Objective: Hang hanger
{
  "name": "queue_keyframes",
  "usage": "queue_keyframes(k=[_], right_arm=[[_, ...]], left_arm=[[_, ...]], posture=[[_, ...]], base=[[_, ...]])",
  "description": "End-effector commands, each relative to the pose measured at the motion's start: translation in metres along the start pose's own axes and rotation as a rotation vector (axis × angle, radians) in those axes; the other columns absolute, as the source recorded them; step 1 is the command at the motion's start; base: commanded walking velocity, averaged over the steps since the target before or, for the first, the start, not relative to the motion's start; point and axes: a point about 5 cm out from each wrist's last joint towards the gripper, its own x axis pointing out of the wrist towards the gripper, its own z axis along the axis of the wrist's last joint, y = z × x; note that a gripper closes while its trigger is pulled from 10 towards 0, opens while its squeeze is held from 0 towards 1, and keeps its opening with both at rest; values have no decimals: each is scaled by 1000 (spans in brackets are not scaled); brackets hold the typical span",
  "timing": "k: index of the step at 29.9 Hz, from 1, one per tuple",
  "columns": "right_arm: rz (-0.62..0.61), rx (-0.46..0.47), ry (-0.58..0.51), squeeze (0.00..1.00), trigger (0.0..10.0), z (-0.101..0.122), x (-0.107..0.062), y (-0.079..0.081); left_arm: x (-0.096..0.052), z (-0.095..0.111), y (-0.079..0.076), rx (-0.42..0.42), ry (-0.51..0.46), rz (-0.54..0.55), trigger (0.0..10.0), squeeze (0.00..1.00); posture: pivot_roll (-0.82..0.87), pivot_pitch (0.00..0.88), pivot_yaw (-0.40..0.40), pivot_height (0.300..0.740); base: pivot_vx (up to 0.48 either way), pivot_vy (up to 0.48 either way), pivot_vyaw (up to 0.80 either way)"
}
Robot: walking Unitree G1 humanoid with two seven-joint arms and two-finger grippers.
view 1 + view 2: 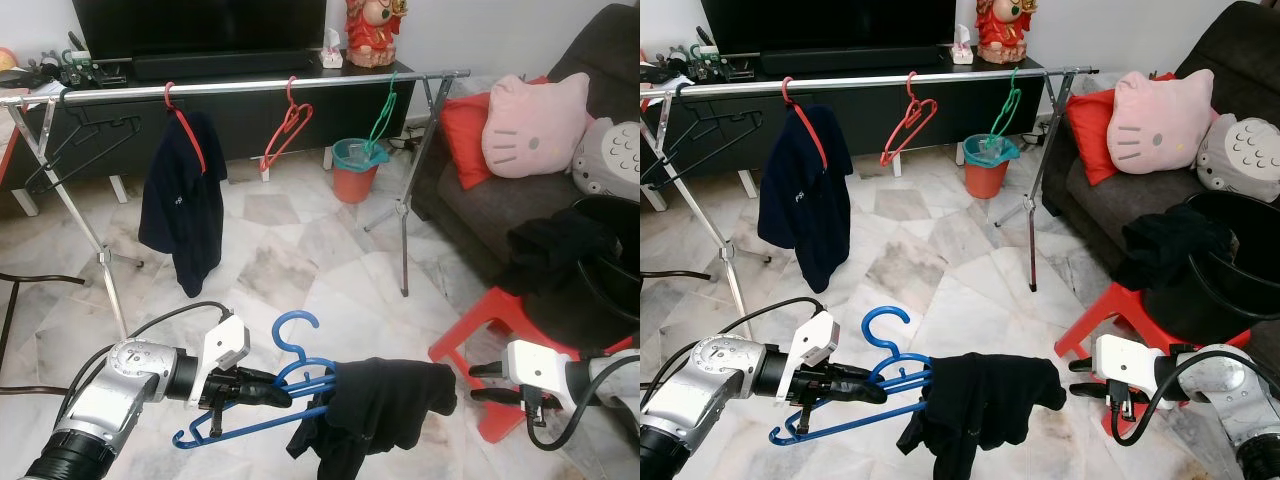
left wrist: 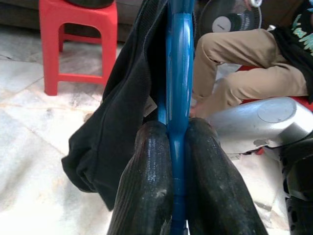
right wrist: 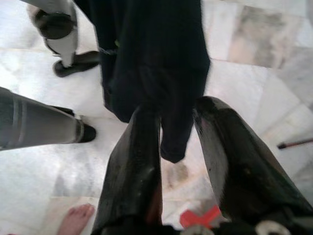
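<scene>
My left gripper (image 1: 265, 388) is shut on a blue hanger (image 1: 290, 372), held low over the floor with its hook (image 1: 297, 324) pointing up. The left wrist view has both fingers (image 2: 149, 181) pressed against the blue hanger (image 2: 178, 73). A black garment (image 1: 385, 400) is draped over the hanger's right arm. My right gripper (image 1: 472, 384) stands open just right of the garment, not touching it, and faces the cloth (image 3: 146, 58). The silver clothes rail (image 1: 250, 88) runs across the room ahead.
On the rail hang a black hanger (image 1: 80, 135), a red hanger carrying a dark shirt (image 1: 185, 190), an empty red hanger (image 1: 285, 130) and a green one (image 1: 382, 115). A red stool (image 1: 510, 330), black basket (image 1: 610, 250) and sofa stand right. A seated person (image 2: 244, 54) is nearby.
</scene>
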Motion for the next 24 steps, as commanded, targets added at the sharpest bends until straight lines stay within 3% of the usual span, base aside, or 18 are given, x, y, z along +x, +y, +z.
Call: queue_keyframes(k=[1, 5, 6, 7, 8, 9, 24], right_arm=[[31, -12, -11, 627, 10000, 2, 2, 2], [23, -14, -17, 545, 10000, 2, 5, 1], [33, -11, -16, 196, 10000, 2, 6, 1], [41, -8, -15, 196, 10000, 2, 7, 2], [48, -7, -12, 43, 10000, 2, 9, 2], [51, -5, -9, 0, 10000, 2, 10, 2], [15, 71, -25, 0, 10000, -3, 39, 8]], left_arm=[[-4, 17, 3, 52, -36, -17, 10000, 0], [-5, 19, 3, 54, -35, -22, 10000, 0], [-5, 20, 2, 55, -39, -27, 10000, 0], [-5, 21, 2, 55, -42, -30, 10000, 0], [-5, 22, 2, 55, -44, -35, 10000, 0], [-5, 22, 2, 55, -43, -38, 10000, 0], [-5, 30, -2, 66, -60, -64, 10000, 0]], posture=[[-57, 0, -66, 740], [-55, 0, -65, 740], [-52, 0, -66, 740], [-52, 0, -66, 740], [-49, 0, -66, 740], [-50, 0, -65, 740], [-30, 0, -72, 740]], base=[[0, 0, 0], [0, 0, 0], [0, 0, 0], [0, 0, 0], [0, 0, 0], [0, 0, 0], [0, 0, 0]])
